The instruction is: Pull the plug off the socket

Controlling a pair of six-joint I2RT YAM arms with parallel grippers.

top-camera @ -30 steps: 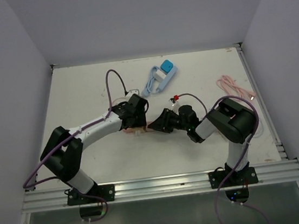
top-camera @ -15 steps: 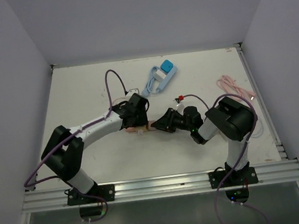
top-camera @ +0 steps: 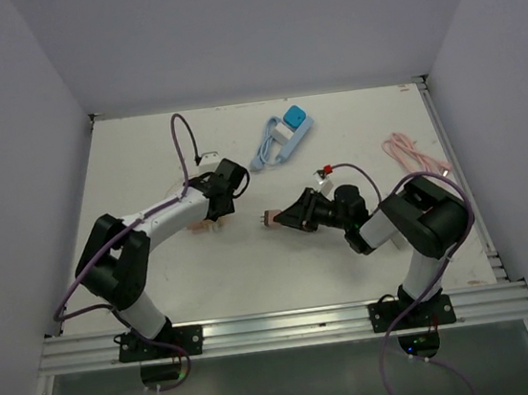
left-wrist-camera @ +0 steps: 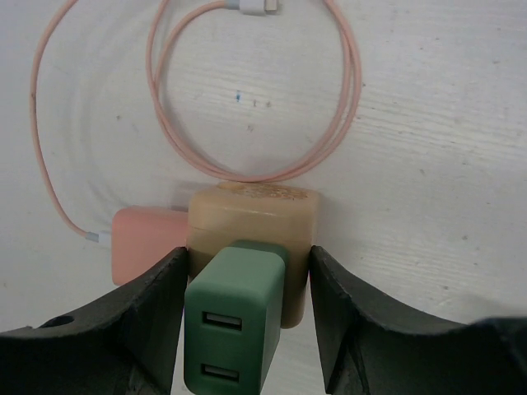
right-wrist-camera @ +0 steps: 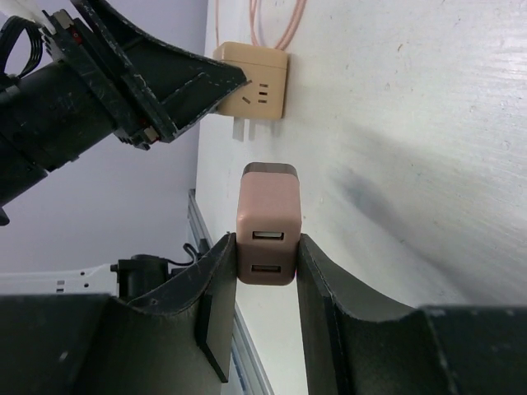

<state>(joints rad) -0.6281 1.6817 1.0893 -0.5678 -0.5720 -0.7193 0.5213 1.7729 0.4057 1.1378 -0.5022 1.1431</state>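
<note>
Plug [right-wrist-camera: 269, 222] clamped in right hand [right-wrist-camera: 266, 249], clear of socket [right-wrist-camera: 255, 89] gripped by left hand [left-wrist-camera: 247, 263].

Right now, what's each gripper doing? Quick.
Left gripper: shut on the beige socket.
Right gripper: shut on the pink plug, apart from the socket.

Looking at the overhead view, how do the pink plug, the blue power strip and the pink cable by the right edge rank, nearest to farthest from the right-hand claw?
1. pink plug: held in the right gripper itself, mid-table.
2. blue power strip: toward the back, near the middle.
3. pink cable: far over at the right edge.
</note>
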